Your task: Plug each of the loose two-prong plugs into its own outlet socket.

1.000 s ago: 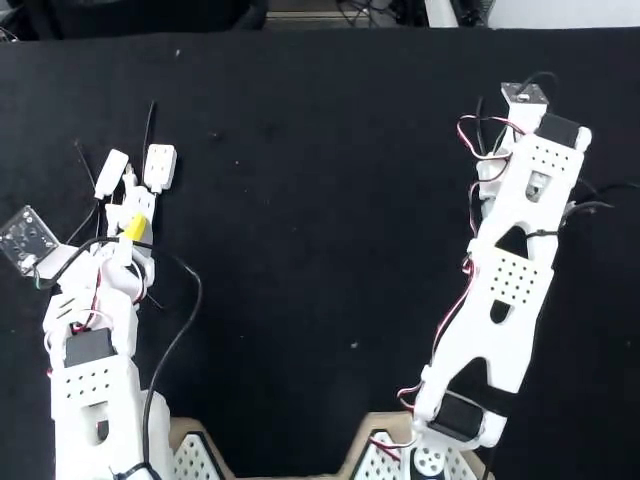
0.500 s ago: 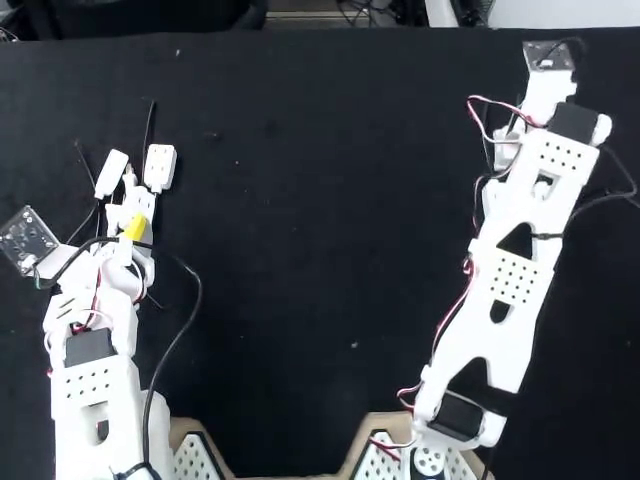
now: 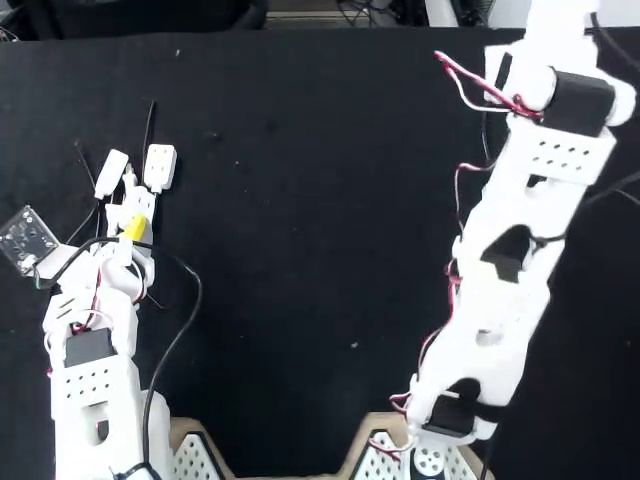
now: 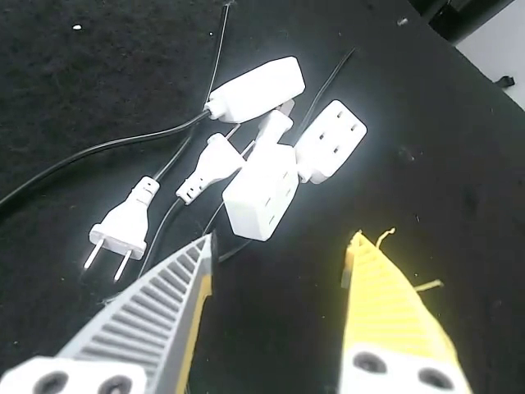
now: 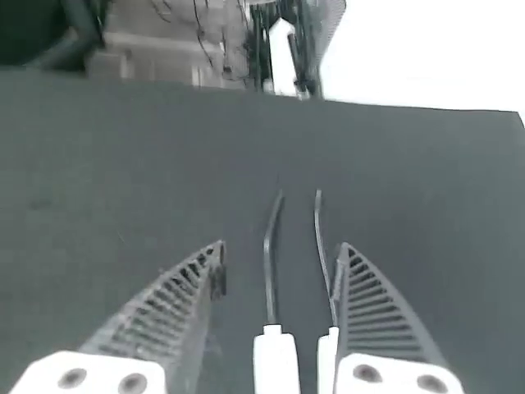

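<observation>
Beyond my left gripper (image 4: 279,242), which is open, lies a cluster of white outlet blocks on the black table: a cube outlet (image 4: 261,197), a second outlet (image 4: 330,141) touching it, and a long one (image 4: 254,86). A loose two-prong plug (image 4: 123,234) lies beside the grey finger (image 4: 156,320), and a smaller plug (image 4: 209,164) lies near the cube. From above, the yellow fingertip (image 3: 135,226) sits just short of the outlets (image 3: 158,166). My right gripper (image 5: 281,246) is open, held over two white pieces (image 5: 275,357) with dark cords (image 5: 271,254) running away.
The black cloth table (image 3: 320,200) spans the whole area. The right arm (image 3: 530,200) stretches along the right side toward the far edge. Black cords (image 3: 180,320) trail by the left arm. Room clutter (image 5: 246,41) stands beyond the far table edge.
The right arm has stretched and lifted toward the far edge, its wrist passing out of the top of the high view. The left arm and the outlets have not moved.
</observation>
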